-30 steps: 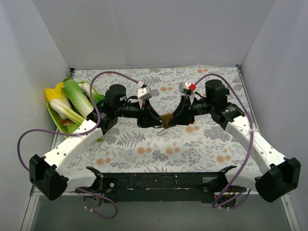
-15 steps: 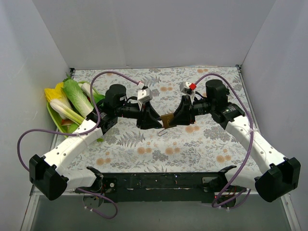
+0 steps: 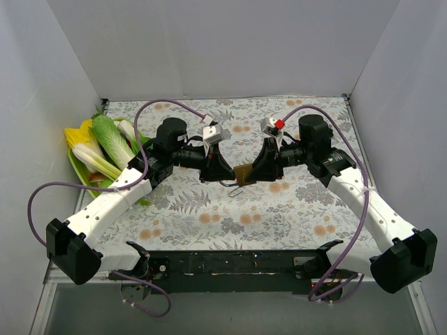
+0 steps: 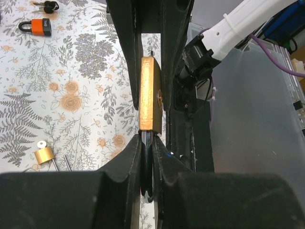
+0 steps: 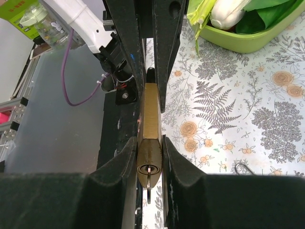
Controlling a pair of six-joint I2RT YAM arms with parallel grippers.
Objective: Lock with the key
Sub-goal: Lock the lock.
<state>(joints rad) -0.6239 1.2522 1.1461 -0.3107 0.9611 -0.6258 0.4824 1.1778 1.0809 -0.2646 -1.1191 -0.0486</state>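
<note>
Walls (image 3: 223, 42): plain pale grey panels, back and both sides
Tablecloth (image 3: 209, 209): white, printed with ferns and orange flowers
Left edge: green tray (image 5: 248, 45) of leafy vegetables (image 3: 105, 143)
Light: even, soft shadows

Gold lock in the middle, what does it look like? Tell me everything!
The brass padlock is a flat, gold-coloured metal block, held in the air and lying sideways. The right gripper's fingers squeeze its body at the keyhole end, where a thin metal piece, probably the key, pokes out. At the other end its dark shackle is pinched by the left gripper's fingers. Nothing else touches it.
</note>
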